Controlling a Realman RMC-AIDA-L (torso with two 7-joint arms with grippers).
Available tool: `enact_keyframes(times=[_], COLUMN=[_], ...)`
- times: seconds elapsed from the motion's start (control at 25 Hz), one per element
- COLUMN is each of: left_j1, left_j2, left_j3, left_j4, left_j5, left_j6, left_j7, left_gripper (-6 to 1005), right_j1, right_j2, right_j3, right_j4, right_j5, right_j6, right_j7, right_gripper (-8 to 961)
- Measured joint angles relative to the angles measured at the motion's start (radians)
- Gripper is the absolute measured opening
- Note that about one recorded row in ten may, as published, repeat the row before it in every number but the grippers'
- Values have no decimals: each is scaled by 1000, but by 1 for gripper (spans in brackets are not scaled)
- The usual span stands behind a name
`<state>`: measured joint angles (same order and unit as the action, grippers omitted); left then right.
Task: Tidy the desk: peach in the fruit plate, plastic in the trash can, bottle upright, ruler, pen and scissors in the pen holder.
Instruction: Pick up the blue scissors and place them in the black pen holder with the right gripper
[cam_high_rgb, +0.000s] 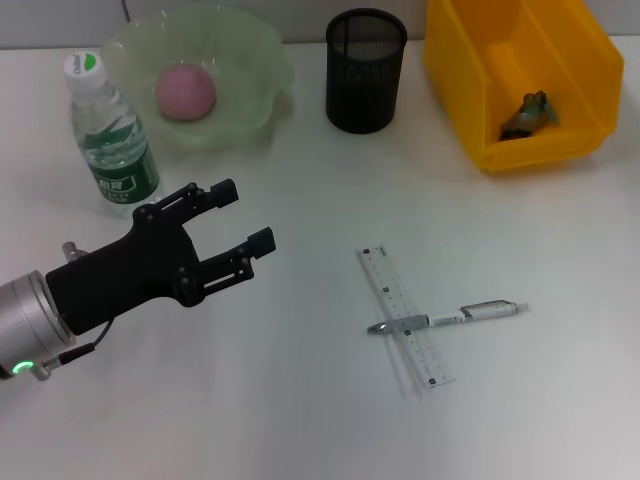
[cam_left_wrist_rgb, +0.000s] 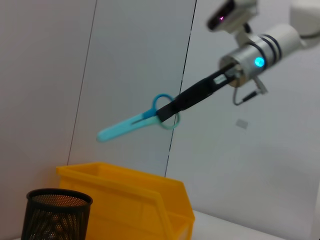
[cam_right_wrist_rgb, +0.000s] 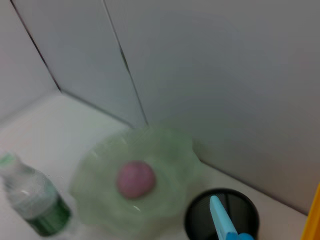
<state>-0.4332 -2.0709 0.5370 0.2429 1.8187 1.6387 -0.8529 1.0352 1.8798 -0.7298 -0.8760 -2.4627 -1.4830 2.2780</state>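
The right gripper (cam_left_wrist_rgb: 167, 111) is raised in the air above the pen holder (cam_high_rgb: 366, 70), fingers clamped on the handle loops of the scissors (cam_left_wrist_rgb: 135, 122), whose covered blade tip points down toward the holder's mouth. The left gripper (cam_high_rgb: 245, 218) hovers over the desk (cam_high_rgb: 300, 400) near the upright bottle (cam_high_rgb: 110, 135), fingers spread wide, holding nothing. The peach (cam_high_rgb: 184, 92) sits in the fruit plate (cam_high_rgb: 250, 60), left of the pen holder. The trash can (cam_high_rgb: 470, 90) stands right of the holder and contains a crumpled item. The pen (cam_high_rgb: 470, 314) lies across the ruler (cam_high_rgb: 405, 316) in front of the holder.
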Motion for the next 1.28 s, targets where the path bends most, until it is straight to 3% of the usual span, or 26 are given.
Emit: enact_keyframes(times=[0.04,0.08,0.24,0.44,0.84,1.2,1.28], left_j1=[0,0,-2,0,2,-4,-5], left_j2=[0,0,0,0,1,2,2], left_j3=[0,0,0,-2,-10,-11,-11], left_j4=[0,0,0,1,-7,-7,-7], left_j5=[0,-1,1,-1,-6,-9,-10], left_j6=[0,0,-2,-5,-4,1,0], left_j7=[0,0,0,0,0,-10,-11], left_gripper=[784,784,784,784,784,785,785], right_j1=[58,58,182,243,266,249,247], right_j2=[3,3,23,51,92,107,112], right_j3=[-47,-47,-145,-200,-222,-223,-223], right_j4=[43,43,184,273,330,322,320], right_j5=[-72,-72,-197,-241,-306,-313,-313], right_j6=[39,39,161,259,368,417,427], right_j7=[37,37,92,105,150,155,150], right_gripper=[117,118,121,124,132,138,220])
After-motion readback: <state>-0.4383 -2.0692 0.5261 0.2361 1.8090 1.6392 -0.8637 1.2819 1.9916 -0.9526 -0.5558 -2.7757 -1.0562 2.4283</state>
